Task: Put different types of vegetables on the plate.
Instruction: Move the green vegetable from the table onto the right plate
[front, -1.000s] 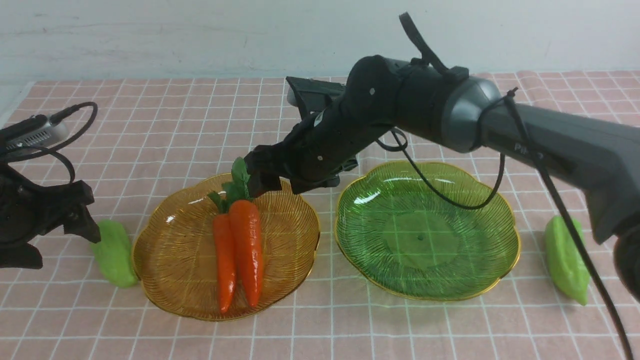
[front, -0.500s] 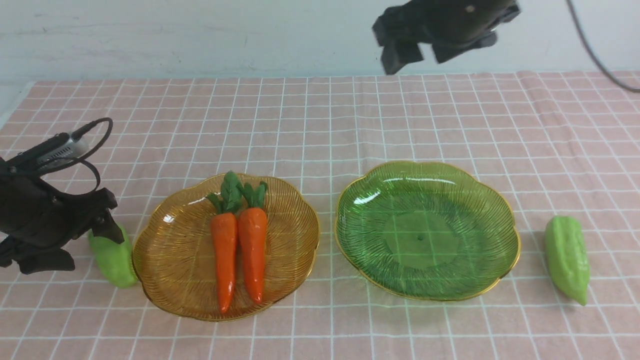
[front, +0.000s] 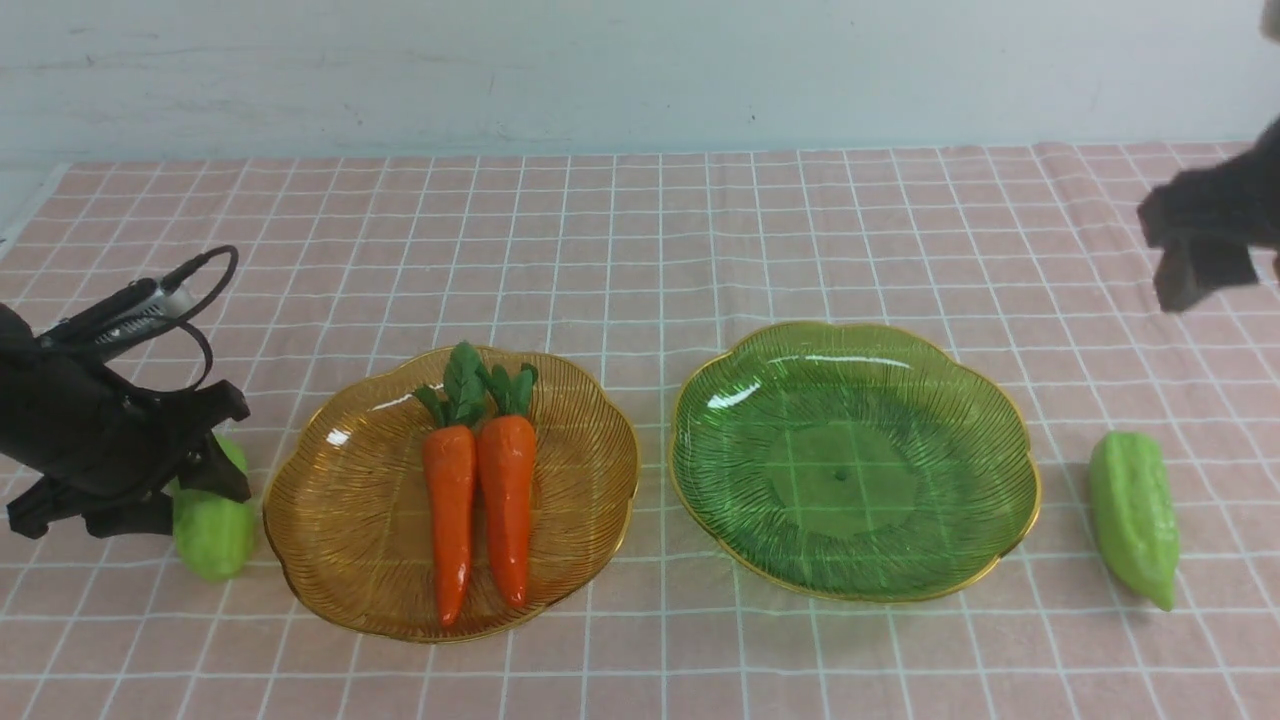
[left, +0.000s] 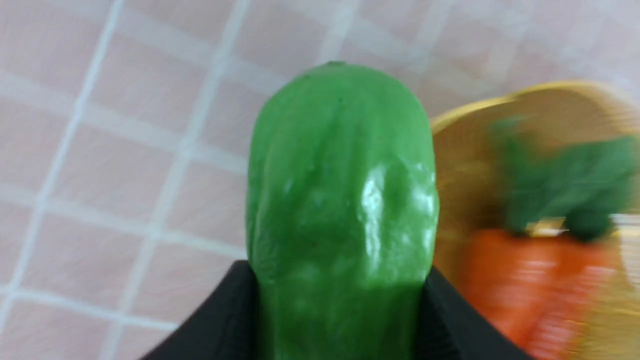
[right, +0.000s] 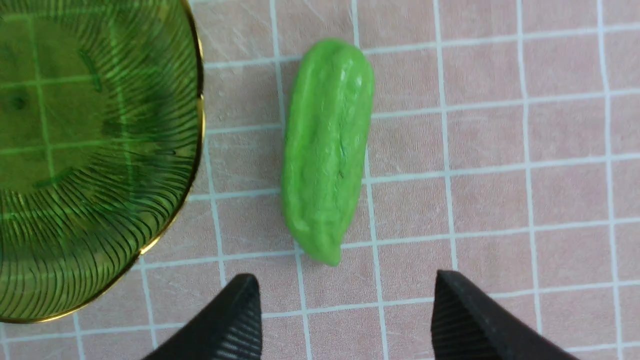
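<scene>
**Grasp step.** Left gripper (left: 340, 325) pinched the left gourd (front: 212, 530) by both flanks, at 9 o'clock of the amber plate (front: 275, 480), which held both carrots (front: 480, 500). Right gripper (right: 345, 320) hung open and empty over the right gourd (right: 327, 150), at 3 o'clock of the green plate (front: 1030, 480). The next move probably called for lifting the held gourd over a rim.

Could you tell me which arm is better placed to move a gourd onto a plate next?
Left: the left end effector grips the left gourd beside the amber plate; the right end effector hangs open, not touching the right gourd.
</scene>
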